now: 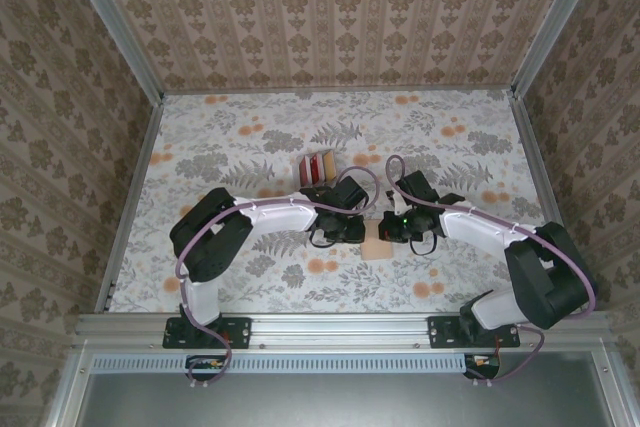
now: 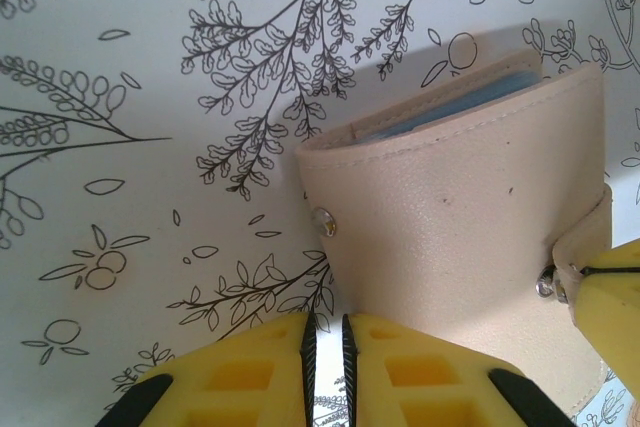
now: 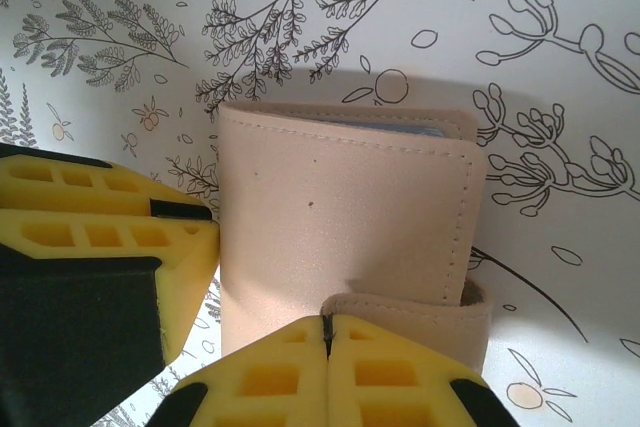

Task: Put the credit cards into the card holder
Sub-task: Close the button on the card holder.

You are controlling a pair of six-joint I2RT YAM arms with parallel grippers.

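Observation:
The card holder (image 1: 378,240) lies folded shut on the flowered table between my two grippers, a pinkish-tan wallet (image 2: 460,207) with grey-blue pocket edges showing at its far opening (image 3: 400,132). My right gripper (image 3: 327,325) is shut, its tips pinching the end of the wallet's closing strap (image 3: 420,315) at the right side. My left gripper (image 2: 325,332) hovers at the wallet's left side, jaws a narrow slit apart with only table showing between them. Red credit cards (image 1: 317,166) stand upright in a small pale rack behind the left gripper (image 1: 352,229).
A metal snap stud (image 2: 323,222) sits on the wallet's left edge. The left gripper's yellow finger (image 3: 100,237) is close against the wallet's left side. Patterned walls enclose the table (image 1: 230,137) on three sides.

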